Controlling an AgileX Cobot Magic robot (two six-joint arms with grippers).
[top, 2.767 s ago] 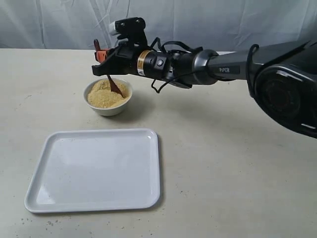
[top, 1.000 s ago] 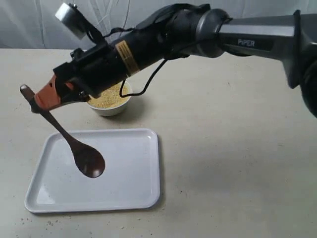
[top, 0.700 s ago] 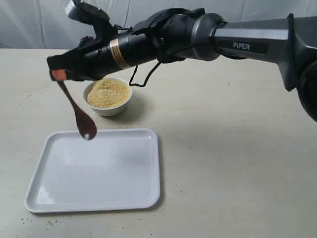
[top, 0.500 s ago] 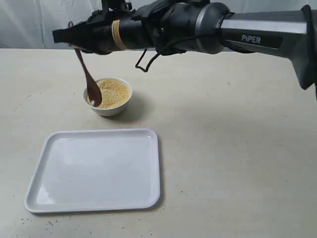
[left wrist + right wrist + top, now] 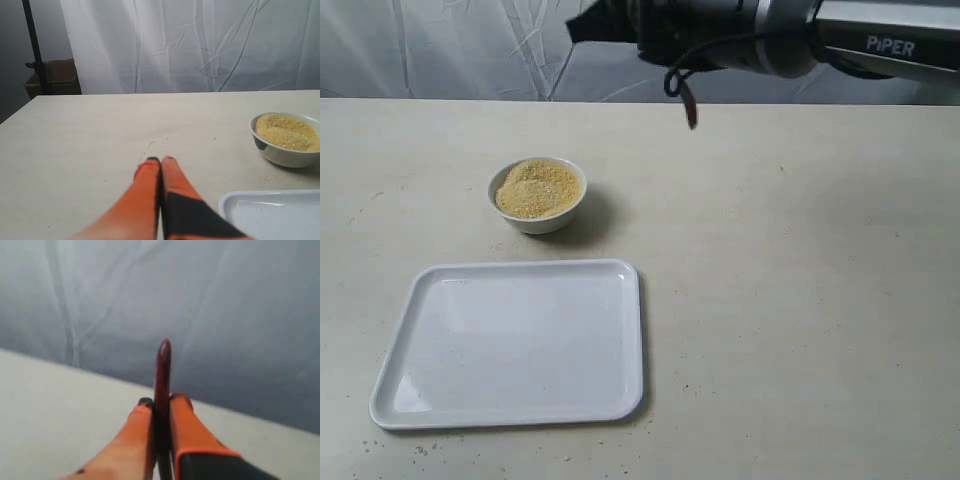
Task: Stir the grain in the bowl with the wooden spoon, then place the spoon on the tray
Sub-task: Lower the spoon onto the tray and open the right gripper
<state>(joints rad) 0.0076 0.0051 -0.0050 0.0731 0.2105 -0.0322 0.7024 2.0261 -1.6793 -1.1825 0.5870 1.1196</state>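
Note:
The white bowl (image 5: 538, 205) holds a mound of yellow-tan grain (image 5: 535, 187) at mid-left of the table. The white tray (image 5: 515, 340) lies in front of it with nothing on it. My right arm (image 5: 770, 30) runs along the top edge of the exterior view, high above the table. Its fingers cannot be made out there. A dark reddish sliver of the wooden spoon (image 5: 690, 108) hangs below the arm. In the right wrist view my right gripper (image 5: 160, 401) is shut on the wooden spoon (image 5: 163, 360). My left gripper (image 5: 160, 160) is shut and holds nothing, well above the table near the tray (image 5: 235, 205) and the bowl (image 5: 280, 155).
A white curtain (image 5: 440, 50) hangs behind the table. Loose grains speckle the tabletop (image 5: 150, 145) and the area near the tray's front left corner (image 5: 390, 440). A dark stand and a cardboard box (image 5: 52, 75) sit beyond the table's side.
The right gripper lifted the spoon out of the grain, swung it over the tray, back over the bowl, then up and to the right, high above the table. Bowl and tray stayed put.

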